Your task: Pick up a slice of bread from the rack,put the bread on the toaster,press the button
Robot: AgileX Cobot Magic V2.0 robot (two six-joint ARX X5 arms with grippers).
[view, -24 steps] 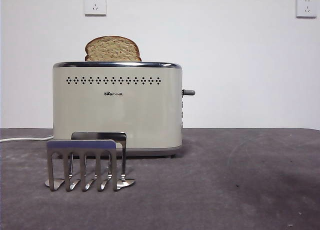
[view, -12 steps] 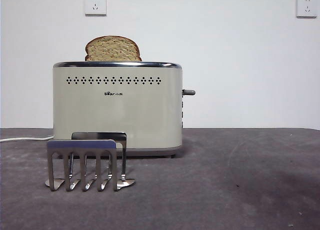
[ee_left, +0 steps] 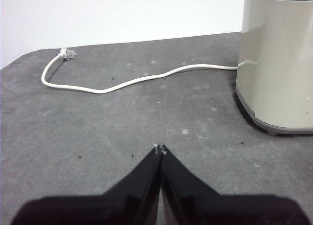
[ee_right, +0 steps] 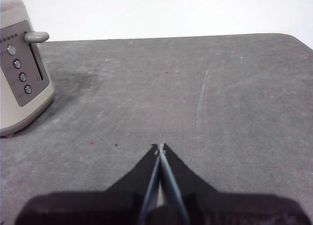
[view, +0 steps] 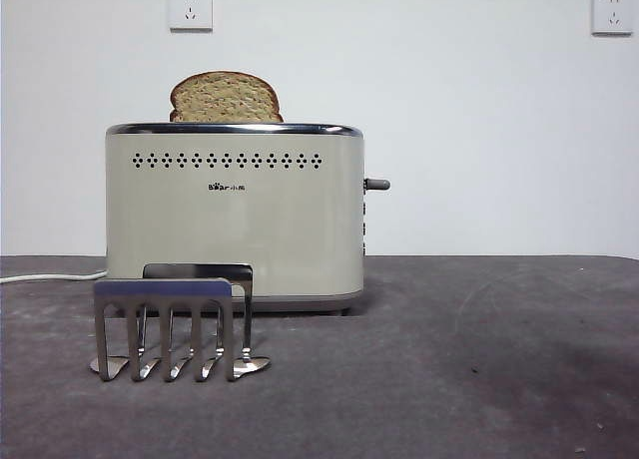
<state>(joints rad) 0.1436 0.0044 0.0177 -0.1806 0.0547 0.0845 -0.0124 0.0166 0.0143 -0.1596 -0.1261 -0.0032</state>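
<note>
On the dark grey table (view: 479,359), the thick wholemeal slice of bread (view: 225,98) with its dark crust stands upright in the slot of the large boxy cream-beige toaster (view: 235,215), its rounded top proud of the chrome rim; the small shiny steel toast rack (view: 172,324) in front holds nothing. What remains, I judge, is the grey lever (ee_right: 36,36) on the toaster's right end: stiff and small, best pushed down from above by a closed tip. Bread like this is light, soft and crumbly. Both arms wait low: the left gripper (ee_left: 160,148) and right gripper (ee_right: 160,147) each have jaws pressed together, empty.
</note>
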